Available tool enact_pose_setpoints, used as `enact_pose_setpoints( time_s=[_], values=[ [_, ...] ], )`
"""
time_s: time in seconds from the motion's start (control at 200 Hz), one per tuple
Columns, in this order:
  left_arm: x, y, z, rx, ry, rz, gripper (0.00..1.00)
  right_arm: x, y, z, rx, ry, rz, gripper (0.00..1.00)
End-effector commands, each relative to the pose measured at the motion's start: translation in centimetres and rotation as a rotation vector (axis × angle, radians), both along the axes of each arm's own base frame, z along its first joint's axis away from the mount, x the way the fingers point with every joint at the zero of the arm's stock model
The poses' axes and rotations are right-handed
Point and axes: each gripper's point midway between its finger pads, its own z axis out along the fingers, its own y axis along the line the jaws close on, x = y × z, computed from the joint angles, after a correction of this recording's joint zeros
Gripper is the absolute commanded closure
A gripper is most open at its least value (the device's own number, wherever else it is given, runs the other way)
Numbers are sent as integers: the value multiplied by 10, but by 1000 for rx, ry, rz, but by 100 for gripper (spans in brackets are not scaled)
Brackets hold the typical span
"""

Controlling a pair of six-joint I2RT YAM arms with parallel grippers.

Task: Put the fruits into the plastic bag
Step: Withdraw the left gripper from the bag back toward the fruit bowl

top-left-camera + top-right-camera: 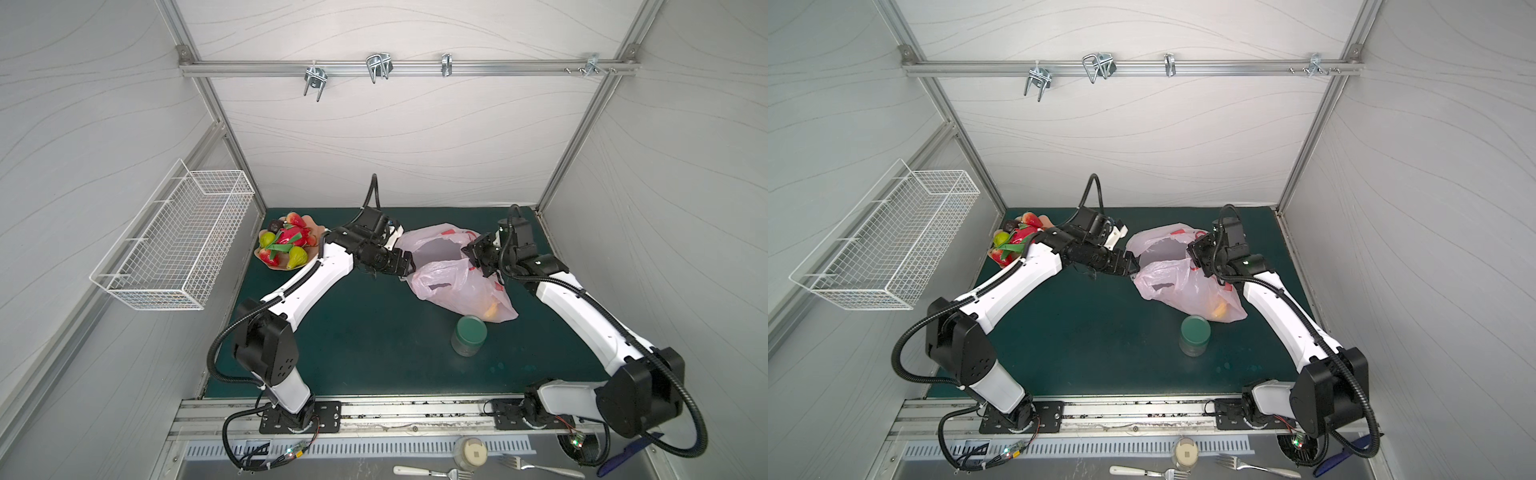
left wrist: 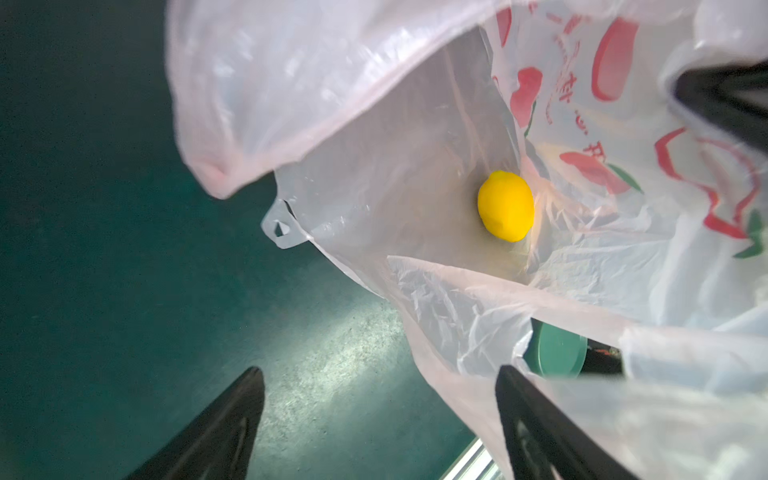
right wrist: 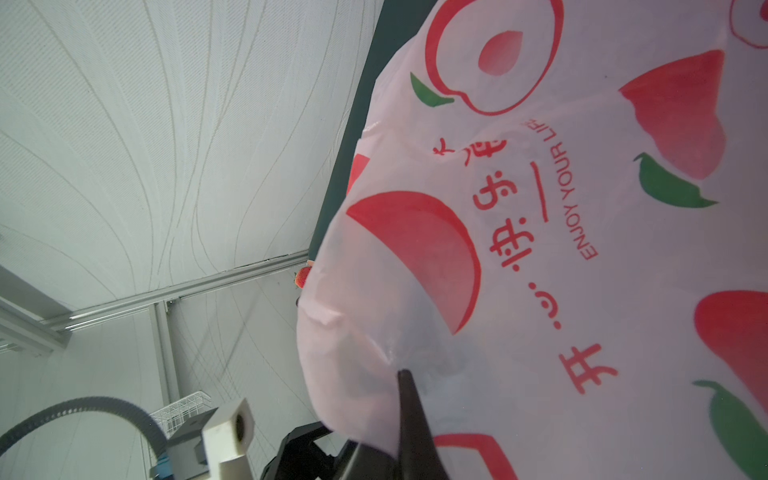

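At far left in both top views, a white wire basket (image 1: 174,237) hangs on the side wall, beside the green counter (image 1: 353,340). Upper left of the counter: peach-coloured dish (image 1: 316,231) piled with the fruits (image 1: 286,243): red strawberries, green pieces, a pink-green dragon fruit, one dark round piece at the back. Left hand (image 1: 407,266) sits at centre frame, at the left rim of the plastic bag (image 1: 453,286), fingers spread wide, grasping nothing. Left wrist view: one finger (image 2: 232,424) is over bare counter, the other is against the bag's film. The bag lies right of centre, pale pink with red peach prints, its mouth gaping toward the left hand. One fruit is inside: a yellow lemon (image 2: 505,205) resting at the bottom, showing as a yellow-orange patch through the film at the bag's lower right corner in both top views. Green-lidded jar (image 1: 469,334) stands upright just below that corner. Right hand (image 1: 478,262) is clenched on the film at the mouth's right rim. Right wrist view shows the film bunched at a fingertip (image 3: 409,399).
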Motion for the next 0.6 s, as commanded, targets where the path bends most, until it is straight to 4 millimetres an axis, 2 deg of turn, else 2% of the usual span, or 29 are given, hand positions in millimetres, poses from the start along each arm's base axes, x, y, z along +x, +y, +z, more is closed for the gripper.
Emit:
enact_pose_setpoints(
  time_s=[0.0,0.2,0.39,0.595],
  values=[
    [11,27,29,14,-109,57,10,5,1,12,13,-10,-2,100],
    [32,88,48,100,-187,219,6,6,2,11,15,-9,1,100],
    [51,144,51,136,-182,394,6,7,6,10,27,-8,22,100],
    [60,189,45,214,-171,511,6,6,12,9,49,-4,47,100]
  ],
)
